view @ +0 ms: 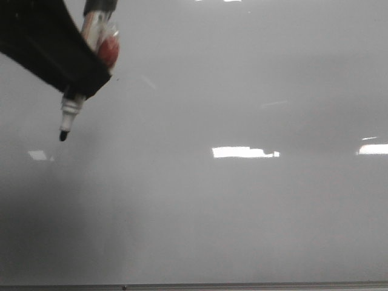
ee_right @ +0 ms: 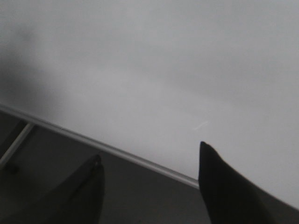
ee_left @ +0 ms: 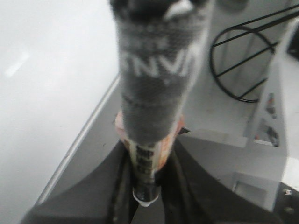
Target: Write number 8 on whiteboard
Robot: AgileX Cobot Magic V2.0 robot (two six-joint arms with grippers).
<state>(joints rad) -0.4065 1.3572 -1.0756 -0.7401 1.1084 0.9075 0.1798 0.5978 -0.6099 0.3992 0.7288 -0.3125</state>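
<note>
The whiteboard (view: 242,200) fills the front view, glossy grey-white with bright reflections. No number 8 shows on it in any view. At the upper left, my left gripper (view: 85,73) is shut on a marker (view: 71,108) whose black tip (view: 63,136) points down at the board; I cannot tell if it touches. In the left wrist view the dark fingers (ee_left: 180,172) clamp the marker's barrel (ee_left: 145,163), with the whiteboard (ee_left: 42,84) beside it. My right gripper (ee_right: 149,151) stands open and holds nothing, over the edge of the whiteboard (ee_right: 163,70).
A thin metal edge (view: 242,285) runs along the board's near side, and the same kind of rim (ee_right: 117,151) crosses the right wrist view. A black wire frame (ee_left: 243,60) and grey fittings stand beyond the board in the left wrist view.
</note>
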